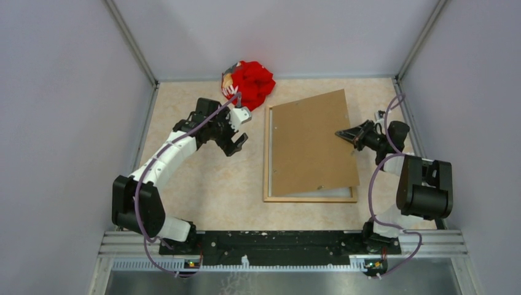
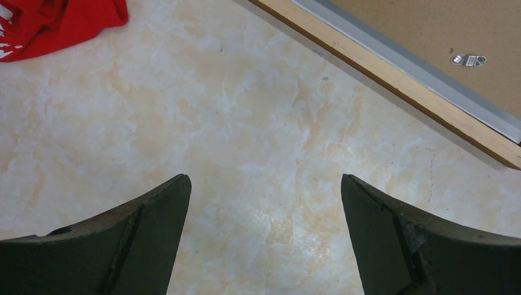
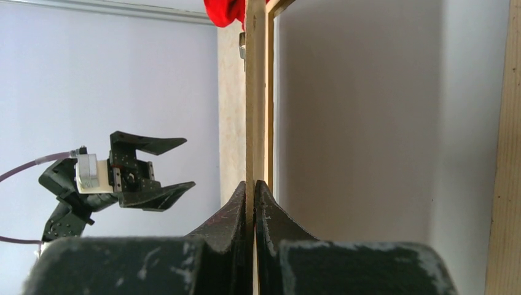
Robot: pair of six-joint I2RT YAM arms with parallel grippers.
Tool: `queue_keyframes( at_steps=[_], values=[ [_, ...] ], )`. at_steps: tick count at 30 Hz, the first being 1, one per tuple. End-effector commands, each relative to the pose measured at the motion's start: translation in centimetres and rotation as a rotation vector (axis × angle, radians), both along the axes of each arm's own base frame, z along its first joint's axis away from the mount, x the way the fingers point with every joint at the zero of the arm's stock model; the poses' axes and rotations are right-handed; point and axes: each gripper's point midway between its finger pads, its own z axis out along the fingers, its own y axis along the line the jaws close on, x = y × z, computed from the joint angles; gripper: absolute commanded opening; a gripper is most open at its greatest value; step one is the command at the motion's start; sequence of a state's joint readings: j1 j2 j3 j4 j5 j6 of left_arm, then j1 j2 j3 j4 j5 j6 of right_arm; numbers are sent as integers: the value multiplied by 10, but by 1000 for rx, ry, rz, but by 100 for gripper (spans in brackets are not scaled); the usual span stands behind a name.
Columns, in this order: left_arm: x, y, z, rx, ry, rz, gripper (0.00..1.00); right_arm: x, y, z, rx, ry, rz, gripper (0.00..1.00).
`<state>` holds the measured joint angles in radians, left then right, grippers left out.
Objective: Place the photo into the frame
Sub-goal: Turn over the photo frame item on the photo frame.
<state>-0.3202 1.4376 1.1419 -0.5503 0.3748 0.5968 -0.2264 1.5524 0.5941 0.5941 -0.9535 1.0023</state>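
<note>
The brown wooden frame [image 1: 310, 198] lies flat on the table at centre right. A plain brown backing board [image 1: 310, 144] rests askew over it, its right side lifted. My right gripper [image 1: 340, 133] is shut on that board's right edge, seen edge-on between the fingers in the right wrist view [image 3: 254, 184]. A pale sheet [image 2: 418, 67] shows inside the frame [image 2: 393, 83] under the board [image 2: 442, 31]; I cannot tell whether it is the photo. My left gripper [image 1: 238, 142] hangs open over bare table left of the frame, with nothing between its fingers [image 2: 153, 221].
A crumpled red cloth [image 1: 249, 83] lies at the back of the table, just behind the left gripper. Grey walls close in the table on three sides. Marbled tabletop [image 1: 209, 184] stretches left of the frame.
</note>
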Motion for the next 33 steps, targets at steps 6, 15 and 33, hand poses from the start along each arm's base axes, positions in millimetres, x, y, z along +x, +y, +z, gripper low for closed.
queue_keyframes(
  at_steps=[6,15,33],
  values=[
    [-3,2,9,-5,-35,-7,98,0,11,9,22,-69,50,0],
    [-4,2,11,-6,-39,-8,98,2,12,1,-6,-60,46,0],
    [-8,5,11,7,-40,-19,98,6,18,-11,-2,-57,40,0]
  ],
)
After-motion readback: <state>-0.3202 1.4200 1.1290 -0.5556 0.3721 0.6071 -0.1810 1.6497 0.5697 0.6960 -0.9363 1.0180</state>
